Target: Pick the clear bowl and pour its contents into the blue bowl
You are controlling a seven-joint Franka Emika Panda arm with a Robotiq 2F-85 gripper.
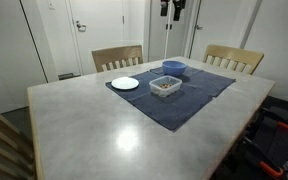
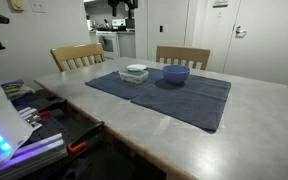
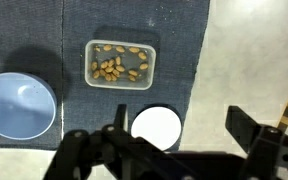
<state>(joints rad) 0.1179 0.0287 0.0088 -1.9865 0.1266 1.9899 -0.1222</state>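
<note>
grey table [image 1: 94, 130] wide around dark mat [image 1: 194, 105], pincer [image 3: 176, 122] released high over clear bowl [image 3: 121, 64]

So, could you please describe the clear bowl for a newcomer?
A dark blue mat lies on the grey table. The clear bowl sits on it, near the blue bowl and white plate. It alone is squarish, transparent, holding brown bits.

The clear bowl [image 1: 165, 86] sits near the blue bowl [image 1: 173, 67], apparently not touching.
</note>
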